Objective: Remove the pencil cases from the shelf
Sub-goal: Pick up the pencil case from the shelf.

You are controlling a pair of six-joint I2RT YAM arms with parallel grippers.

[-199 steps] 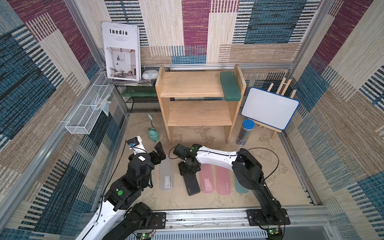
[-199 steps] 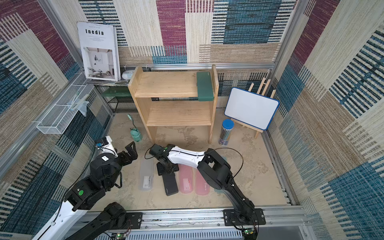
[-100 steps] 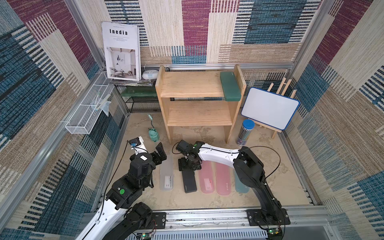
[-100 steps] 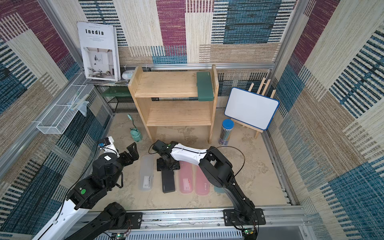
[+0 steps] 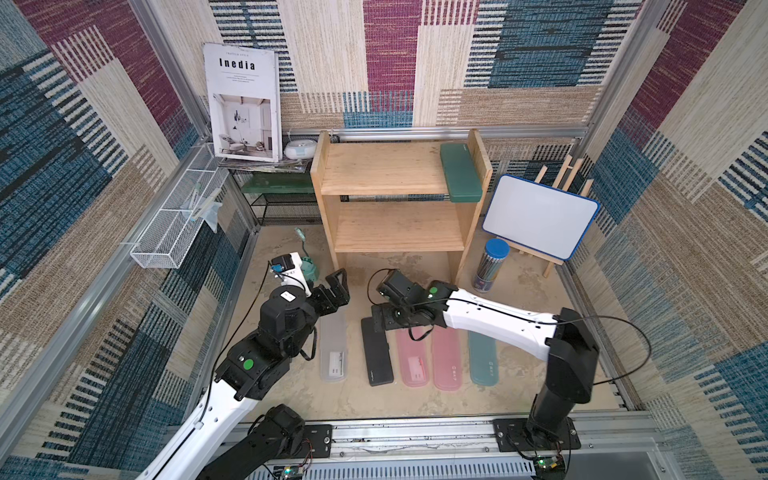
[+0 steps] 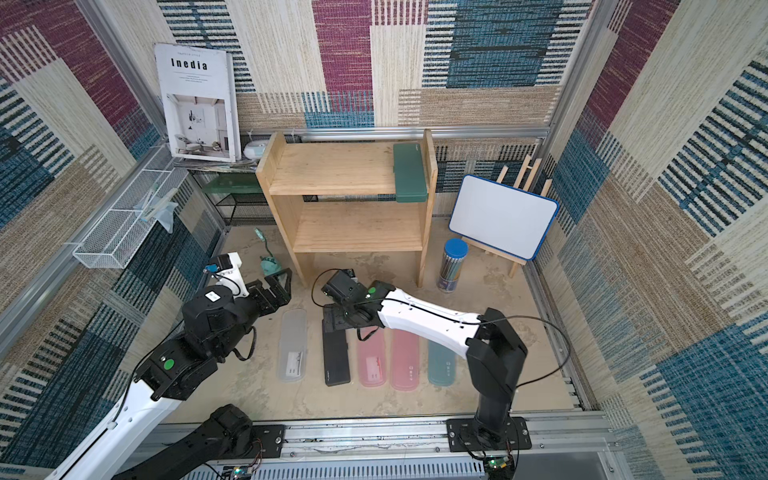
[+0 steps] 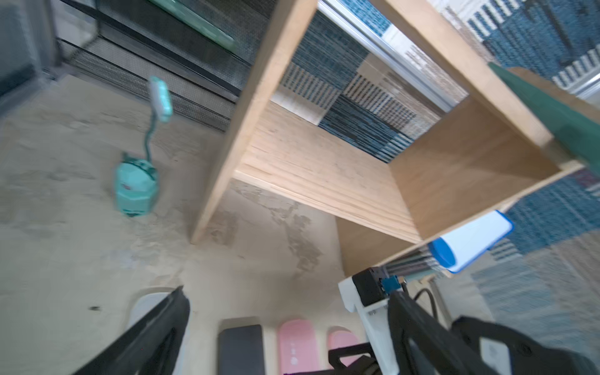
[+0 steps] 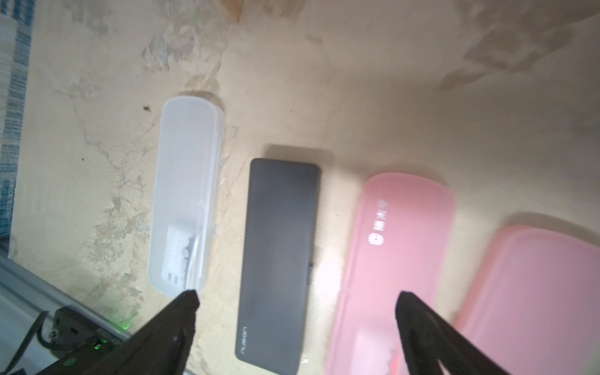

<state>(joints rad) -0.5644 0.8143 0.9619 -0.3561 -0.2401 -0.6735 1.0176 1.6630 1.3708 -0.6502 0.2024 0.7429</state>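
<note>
Here, the right gripper (image 8: 297, 297) hangs above the dark grey case (image 5: 376, 353), its jaws spread wide and gripping nothing. That case lies in a row on the floor (image 5: 415, 399) at 6 o'clock from the shelf (image 5: 382, 168). From 9 to 3 o'clock the row runs frosted white case (image 5: 333, 347), dark grey, two pink cases (image 5: 411, 359), teal case (image 5: 482, 359). The left gripper (image 5: 337, 287), likewise wide open and empty, hovers at the frosted case's 12 o'clock end. The dark green case (image 5: 460, 172) lies at the 3 o'clock end of the top tier.
</note>
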